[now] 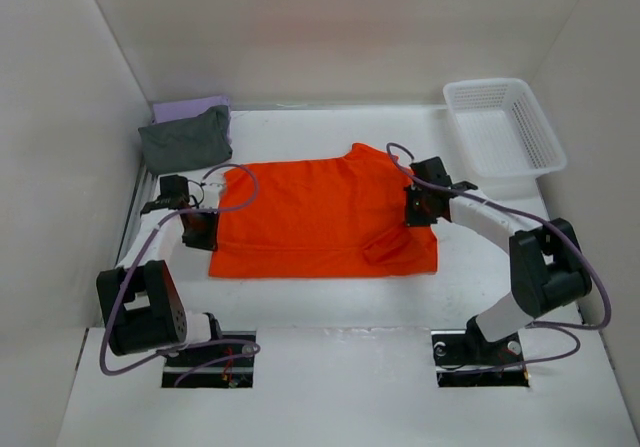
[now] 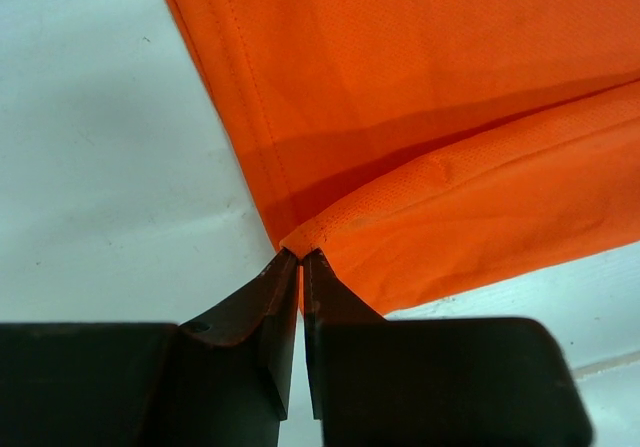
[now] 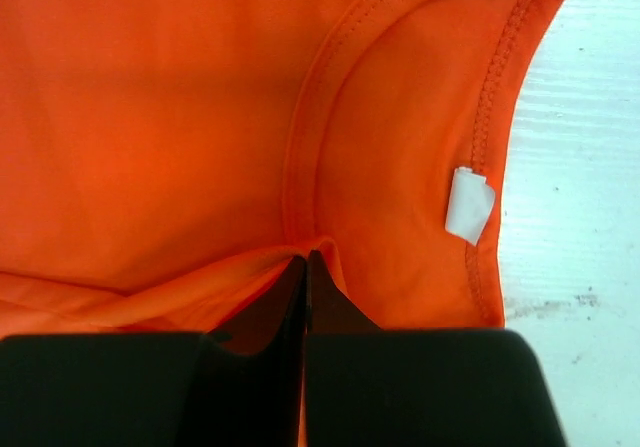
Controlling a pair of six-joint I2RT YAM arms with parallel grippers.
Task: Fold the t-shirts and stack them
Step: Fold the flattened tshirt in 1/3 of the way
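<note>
A spread t-shirt lies central, two folded t-shirts stacked behind its left, a basket behind its right.

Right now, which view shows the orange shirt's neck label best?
Right wrist: white label sits clear inside the orange t-shirt collar. Top view: too small to tell. Left wrist: only a folded corner.

Orange t-shirt: bright, plain, no print. A fine mesh-like weave shows in the left wrist view, and the stitching is the same orange.
Neck label: white, blank.
Dark grey t-shirt: plain charcoal.
Lavender t-shirt: pale purple, plain.
Basket: white, open grid pattern.
Table: white.
Left gripper, right gripper: black.
Left arm, right arm: white and black links.
Cables: purple.
</note>
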